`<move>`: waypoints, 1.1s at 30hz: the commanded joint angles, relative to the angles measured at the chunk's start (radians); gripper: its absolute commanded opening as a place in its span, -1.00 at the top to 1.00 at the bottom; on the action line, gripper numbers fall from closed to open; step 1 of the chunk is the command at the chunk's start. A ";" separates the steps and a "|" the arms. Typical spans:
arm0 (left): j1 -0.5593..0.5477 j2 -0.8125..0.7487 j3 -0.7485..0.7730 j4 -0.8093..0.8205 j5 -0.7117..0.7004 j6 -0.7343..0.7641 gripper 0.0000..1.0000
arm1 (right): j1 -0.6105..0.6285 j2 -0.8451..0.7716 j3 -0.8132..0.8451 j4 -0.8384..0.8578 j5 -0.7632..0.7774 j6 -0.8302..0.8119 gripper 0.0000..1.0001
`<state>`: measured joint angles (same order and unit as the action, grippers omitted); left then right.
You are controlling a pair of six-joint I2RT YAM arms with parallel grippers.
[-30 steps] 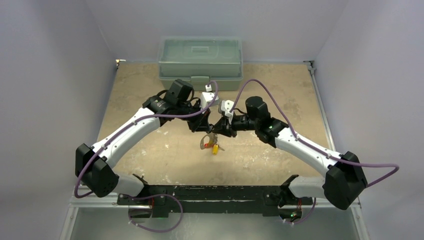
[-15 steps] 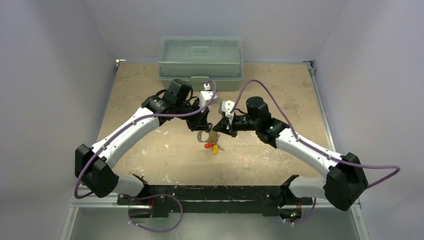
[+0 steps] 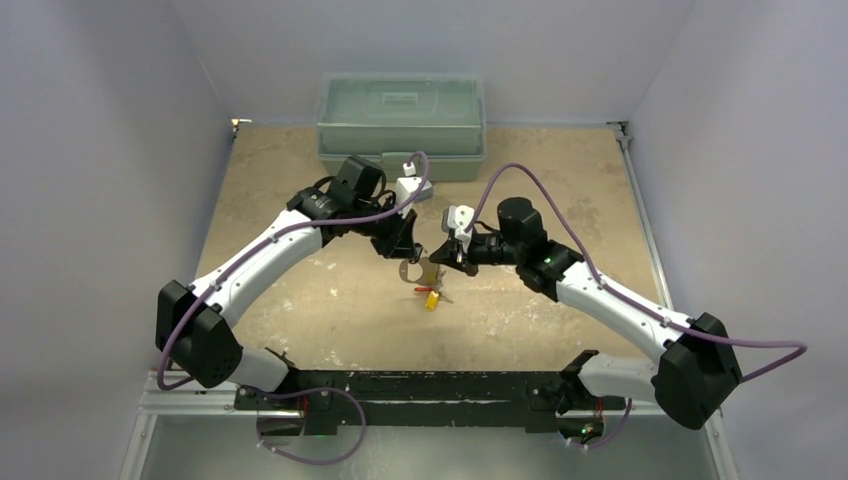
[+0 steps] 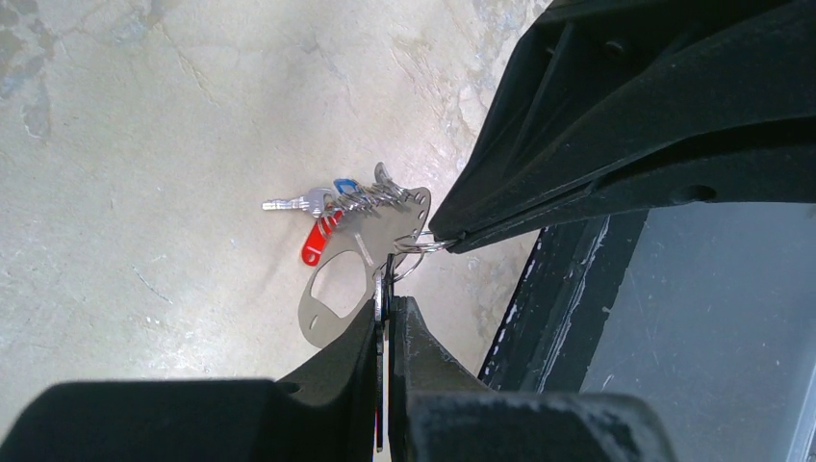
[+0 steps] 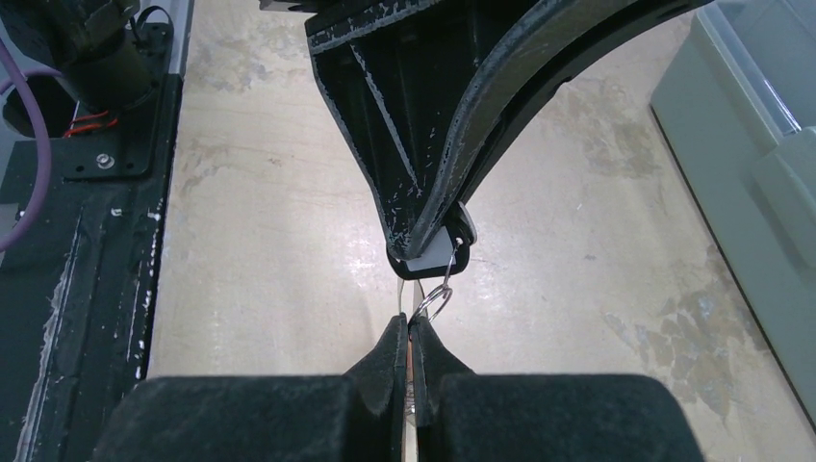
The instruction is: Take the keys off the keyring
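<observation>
Item 1: left gripper (image 4: pixel 385 306), jaws pressed together, pinching edge of keyring (image 4: pixel 370 231)
Item 2: keys (image 4: pixel 332 202), 1 cluster strung on keyring, just beyond left fingertips
Item 3: right gripper (image 5: pixel 409 332), jaws pinching small wire ring (image 5: pixel 435 300), tip-to-tip with left gripper

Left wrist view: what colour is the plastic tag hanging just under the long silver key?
Red; the tag shows best in the left wrist view.

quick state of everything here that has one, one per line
left end effector: shut on the keyring's edge
right end effector: shut on the small wire ring
keyring: held up, keys on it
keys: bunched, dangling from keyring
box: lid closed
</observation>
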<state>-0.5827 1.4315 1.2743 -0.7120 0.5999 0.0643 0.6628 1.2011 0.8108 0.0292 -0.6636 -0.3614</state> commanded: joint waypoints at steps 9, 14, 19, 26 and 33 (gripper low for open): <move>0.012 0.014 0.003 0.019 0.012 -0.001 1.00 | 0.003 -0.020 0.016 0.023 -0.013 -0.011 1.00; 0.012 0.004 0.045 0.006 0.018 0.030 1.00 | 0.004 -0.007 0.011 -0.006 -0.023 -0.042 1.00; 0.012 0.013 0.111 -0.020 0.026 0.066 1.00 | 0.002 0.001 0.011 -0.003 -0.023 -0.025 0.47; 0.012 0.003 0.111 -0.023 0.036 0.079 1.00 | 0.003 0.018 0.032 0.024 -0.005 0.021 0.21; 0.013 -0.005 0.107 -0.026 0.040 0.084 1.00 | 0.003 0.031 0.044 0.047 0.028 0.049 0.15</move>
<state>-0.5762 1.4479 1.3525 -0.7506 0.6071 0.1242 0.6628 1.2304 0.8131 0.0254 -0.6643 -0.3447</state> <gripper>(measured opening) 0.028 0.424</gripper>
